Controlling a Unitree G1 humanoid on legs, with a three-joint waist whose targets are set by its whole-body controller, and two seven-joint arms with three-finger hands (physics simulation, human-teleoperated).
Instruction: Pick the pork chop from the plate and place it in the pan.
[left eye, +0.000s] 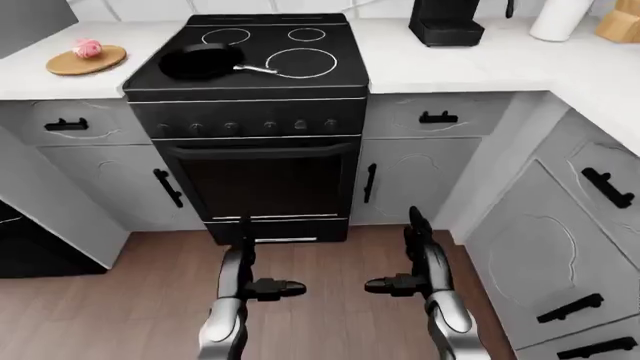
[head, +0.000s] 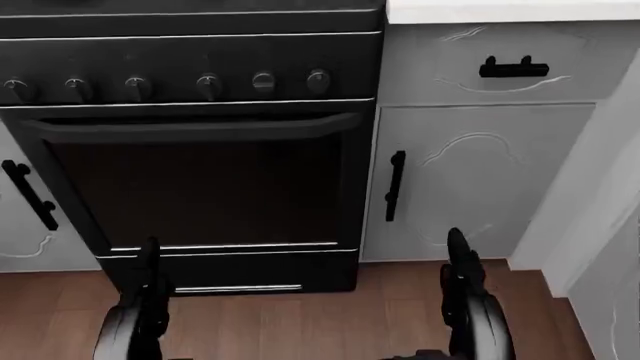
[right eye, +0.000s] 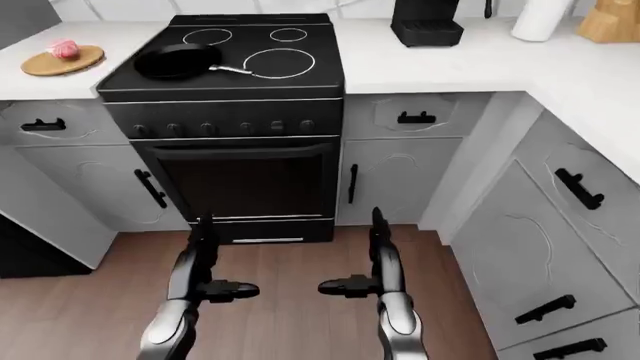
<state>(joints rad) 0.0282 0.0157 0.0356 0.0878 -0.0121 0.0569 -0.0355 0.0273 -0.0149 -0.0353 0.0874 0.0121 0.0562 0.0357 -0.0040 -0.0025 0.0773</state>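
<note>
Up left, pink pork chop (left eye: 87, 48) lies on round wooden plate (left eye: 70, 66); both hands' fingers spread, empty

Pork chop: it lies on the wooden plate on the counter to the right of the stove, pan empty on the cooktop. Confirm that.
One thing is wrong: the wooden plate with the pork chop sits on the counter to the left of the stove, as the left-eye view shows. The pan is empty on the cooktop.

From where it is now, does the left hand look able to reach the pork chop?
Probably not: the left hand hangs low before the oven, while the pork chop lies up on the counter, far left.
</note>
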